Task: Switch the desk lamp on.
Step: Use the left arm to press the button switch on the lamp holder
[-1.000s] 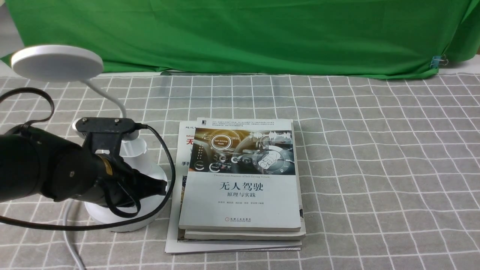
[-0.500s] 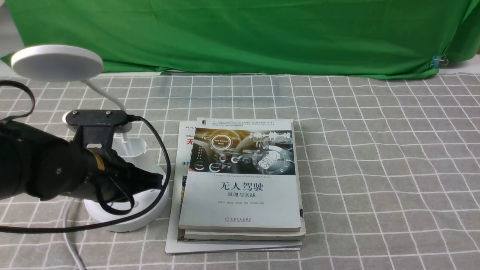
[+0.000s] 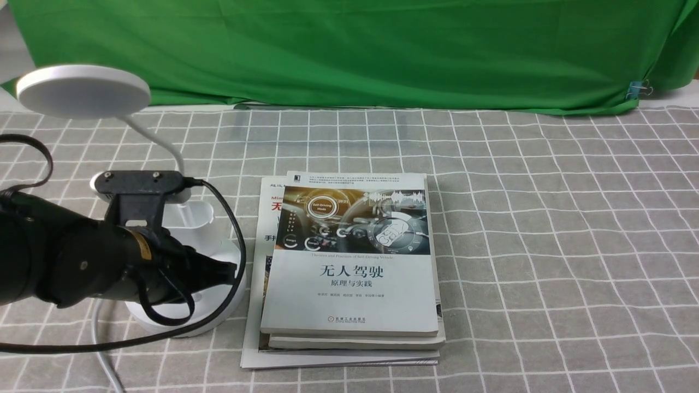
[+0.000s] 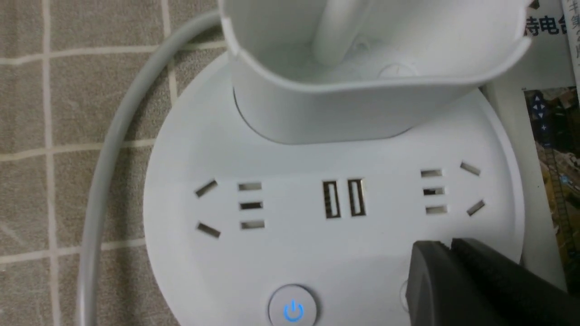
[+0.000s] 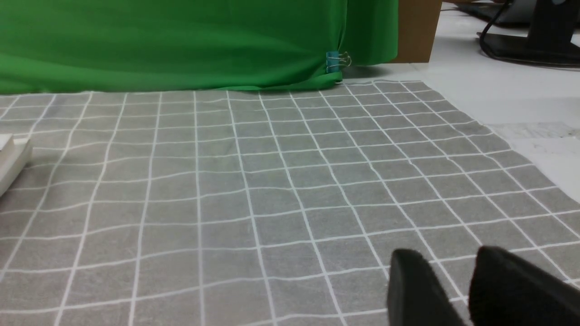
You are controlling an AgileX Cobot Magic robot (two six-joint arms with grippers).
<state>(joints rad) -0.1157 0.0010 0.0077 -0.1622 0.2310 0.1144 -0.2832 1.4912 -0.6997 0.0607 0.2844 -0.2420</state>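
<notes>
Disc head (image 3: 82,93) appeared unlit. Power button (image 4: 293,311) glowed blue; a press at the second button (image 4: 403,296) probably remained. Desk lamp (image 3: 196,234) stood left of the books (image 3: 349,273), long axis upright, head offset left, facing down. Left gripper (image 4: 444,244) jaws were closed together; right gripper (image 5: 446,256) jaws, slightly parted.

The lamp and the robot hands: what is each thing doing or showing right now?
Lamp head: held up on its bent neck; no glow seen
Power button: blue symbol lit
Cup holder: open at the top
Books: stacked, top one closed
Left hand: fingers together, over the base
Right hand: fingers slightly apart
</notes>
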